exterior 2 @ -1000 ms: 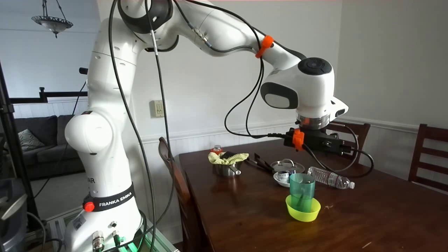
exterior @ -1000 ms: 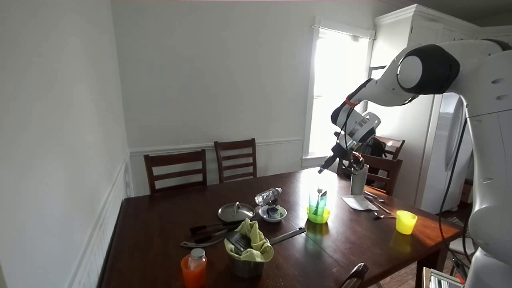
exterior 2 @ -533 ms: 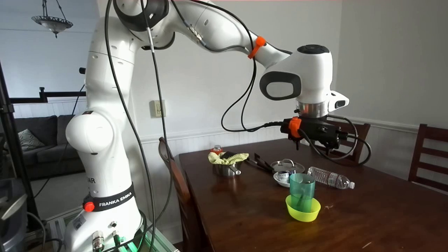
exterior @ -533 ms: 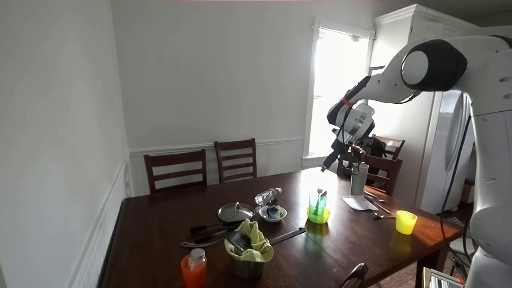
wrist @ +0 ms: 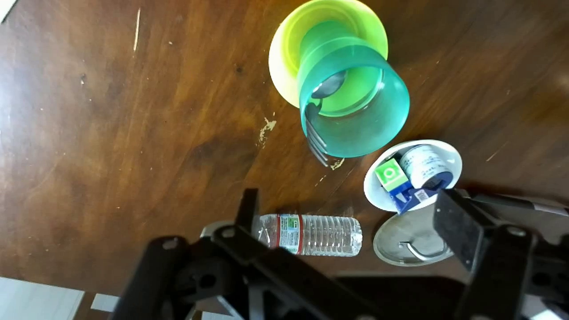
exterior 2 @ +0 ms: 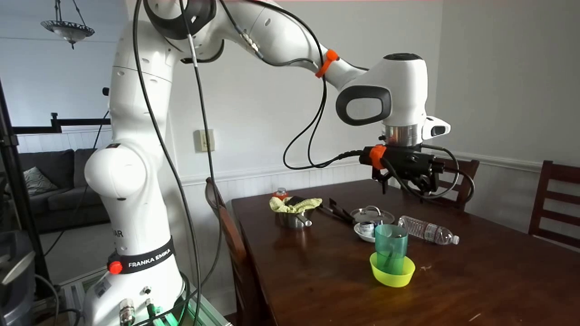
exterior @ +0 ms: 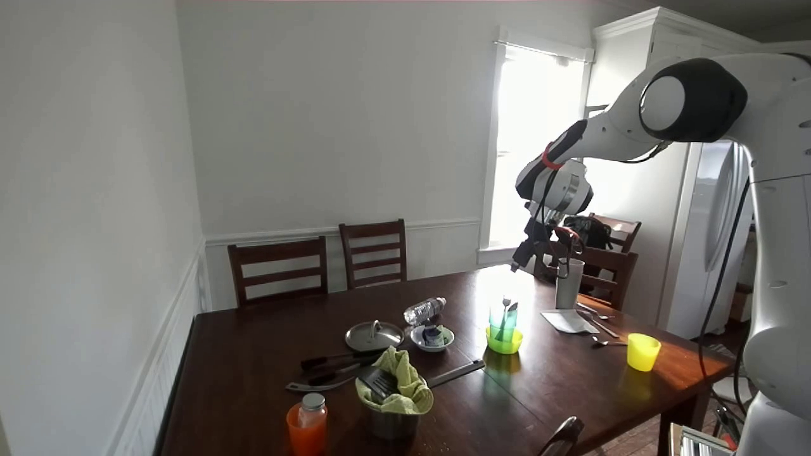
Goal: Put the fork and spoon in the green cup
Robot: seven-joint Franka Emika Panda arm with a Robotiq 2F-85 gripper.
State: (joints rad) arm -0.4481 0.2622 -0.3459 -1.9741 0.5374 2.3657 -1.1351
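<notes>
The green cup, a translucent teal-green tumbler [exterior 2: 390,242], stands upright in a yellow-green bowl [exterior 2: 393,278]. It also shows in the wrist view [wrist: 373,129] and the further exterior view [exterior: 496,316]. The fork [wrist: 316,142] and the spoon [wrist: 330,84] are both inside the cup, handles down; the fork's tines lean over the rim. They also show as dark upright shapes, fork [exterior: 506,303] and spoon [exterior: 513,306]. My gripper [wrist: 353,218] is open with nothing between its fingers. It hangs above the table, apart from the cup, in both exterior views [exterior: 514,267] [exterior 2: 406,188].
A water bottle [wrist: 329,235], a white bowl [wrist: 375,189] with small containers and a pot lid [wrist: 400,244] lie near the cup. A yellow cup [exterior: 643,353], other cutlery [exterior: 599,323], a tall grey tumbler [exterior: 569,285], a cloth-lined pot [exterior: 393,424] and an orange cup [exterior: 307,434] also stand on the table.
My gripper has risen a little, drawn slightly back and levelled out, more slowly in the last half second. The cup, fork and spoon have not moved.
</notes>
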